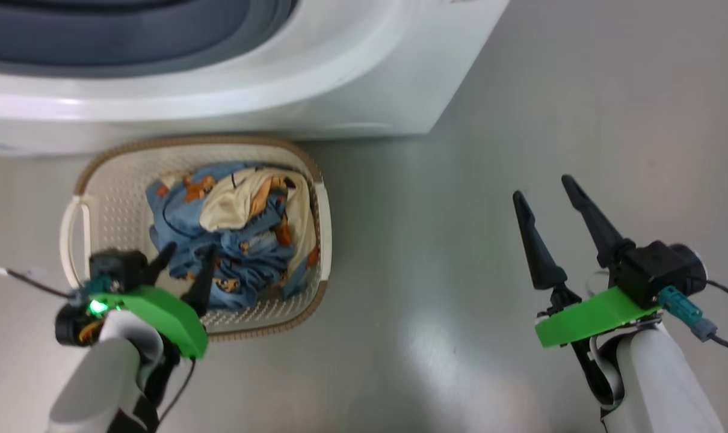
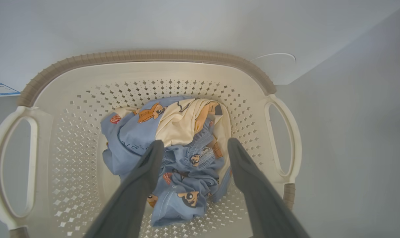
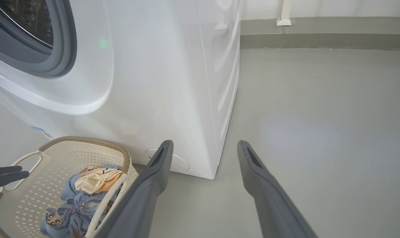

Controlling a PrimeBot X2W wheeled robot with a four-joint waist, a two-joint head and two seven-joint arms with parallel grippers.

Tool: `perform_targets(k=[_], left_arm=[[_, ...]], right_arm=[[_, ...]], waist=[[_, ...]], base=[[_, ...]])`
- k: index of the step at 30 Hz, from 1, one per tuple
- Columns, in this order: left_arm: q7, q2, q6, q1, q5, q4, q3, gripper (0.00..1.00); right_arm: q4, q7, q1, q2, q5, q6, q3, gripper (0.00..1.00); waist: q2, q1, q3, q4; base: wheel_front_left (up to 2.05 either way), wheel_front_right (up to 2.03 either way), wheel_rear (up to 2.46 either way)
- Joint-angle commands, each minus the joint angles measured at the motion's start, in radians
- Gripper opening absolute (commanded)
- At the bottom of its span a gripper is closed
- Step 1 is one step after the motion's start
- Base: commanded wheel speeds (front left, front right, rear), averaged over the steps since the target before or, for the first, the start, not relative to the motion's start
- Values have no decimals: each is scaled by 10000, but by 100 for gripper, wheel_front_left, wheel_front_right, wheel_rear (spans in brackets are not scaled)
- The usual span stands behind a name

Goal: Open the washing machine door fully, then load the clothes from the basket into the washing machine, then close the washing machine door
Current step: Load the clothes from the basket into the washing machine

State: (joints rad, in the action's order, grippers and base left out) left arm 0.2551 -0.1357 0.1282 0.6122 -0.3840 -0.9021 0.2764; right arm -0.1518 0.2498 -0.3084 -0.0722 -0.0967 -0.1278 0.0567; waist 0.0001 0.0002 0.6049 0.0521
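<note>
my L grip (image 1: 189, 248): jaws apart, tips over clothes (image 1: 243, 240) at near side of basket (image 1: 108, 198) | my R grip (image 1: 541, 187): jaws apart, over floor (image 1: 460, 252), well right of basket | basket: on floor, just in front of washer (image 1: 340, 90) | clothes: blue w/ cream patch, bunched | washer: grey gasket (image 1: 159, 36) at top edge

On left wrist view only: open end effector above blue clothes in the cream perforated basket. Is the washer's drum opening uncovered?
Observer: Yes. Right wrist view shows the big white washing machine with its grey rubber gasket and steel perforated drum exposed.
Operator: Where's the right end effector?
Observer: Head view: right end effector open and empty, over the bare grey floor, right of the cream-white perforated plastic basket.
</note>
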Motion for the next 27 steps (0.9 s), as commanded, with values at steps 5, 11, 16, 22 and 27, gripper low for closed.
perform_targets(k=[5, 11, 16, 22, 27], left_arm=[[63, -562, 24, 819, -483, -752, 69, 100], [65, -667, 24, 1360, -930, -1117, 251, 100], [65, -800, 24, 1770, -1285, -1426, 376, 100], [66, -967, 25, 2151, -1688, -1744, 525, 100], [66, -1056, 25, 2342, -1944, -1894, 724, 100]], right_arm=[[354, 120, -216, -53, 179, -29, 332, 100], [454, 120, -323, -88, 233, -29, 325, 100], [538, 120, -367, -105, 284, -29, 280, 100], [675, 120, -372, -146, 339, -29, 219, 100], [777, 120, -316, -239, 376, -29, 172, 100]], waist=[[-1, -2, 1178, 60], [-1, -2, 1620, -92], [-1, -2, 1983, -272], [-1, -2, 2290, -465], [-1, -2, 2457, -576]], base=[[0, 0, 0], [0, 0, 0], [0, 0, 0], [0, 0, 0], [0, 0, 0]])
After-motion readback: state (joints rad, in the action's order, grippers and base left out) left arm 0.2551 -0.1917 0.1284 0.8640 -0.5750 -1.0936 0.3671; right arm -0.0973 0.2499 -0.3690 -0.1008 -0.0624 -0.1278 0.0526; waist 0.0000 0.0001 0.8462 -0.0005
